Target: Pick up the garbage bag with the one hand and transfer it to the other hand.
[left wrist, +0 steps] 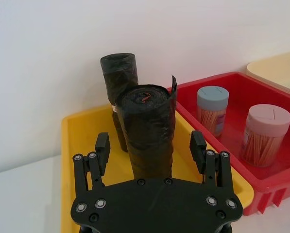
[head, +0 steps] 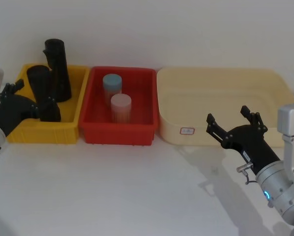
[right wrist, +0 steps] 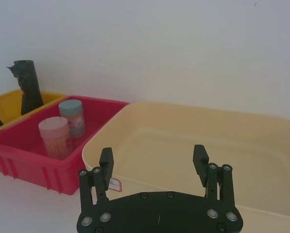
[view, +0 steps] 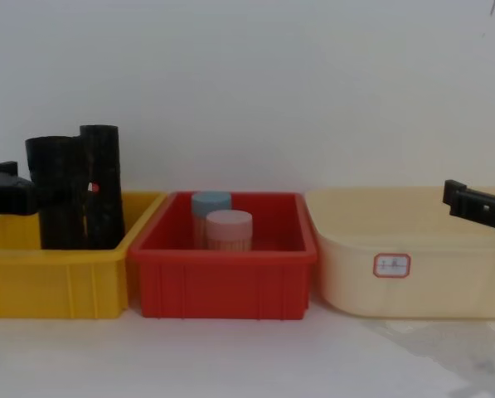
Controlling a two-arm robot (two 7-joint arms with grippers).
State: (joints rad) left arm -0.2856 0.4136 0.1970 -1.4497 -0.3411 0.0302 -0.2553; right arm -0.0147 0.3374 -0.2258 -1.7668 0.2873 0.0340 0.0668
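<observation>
The left gripper (left wrist: 150, 144) is spread wide over the yellow bin (view: 56, 282). One finger sits on each side of the garbage bag (left wrist: 147, 121), with a clear gap between each fingertip and the crinkled plastic, so nothing is gripped. The garbage bag stands upright in the bin's front left part, and its top rises well above the rim. A slimmer roll (left wrist: 119, 73) stands just behind it toward the bin's back edge and rises higher; whether the two rolls touch cannot be told. The yellow bin's right wall lies against the red bin (head: 119, 132). That bin holds a blue-lidded jar (head: 112, 83) and, in front of it, a pink-lidded jar (head: 120, 105), both upright near the middle and apart from the walls. Next to the right comes the cream tub (head: 220, 78), with a small label (head: 187, 131) on its front wall. The right gripper (head: 229, 115) hangs in the air near that tub's front right rim, well apart from the left one, with its fingers wide apart and holding nothing. In front of all three containers the white table (head: 137, 196) lies bare, and a plain wall (view: 247, 83) stands behind them.
</observation>
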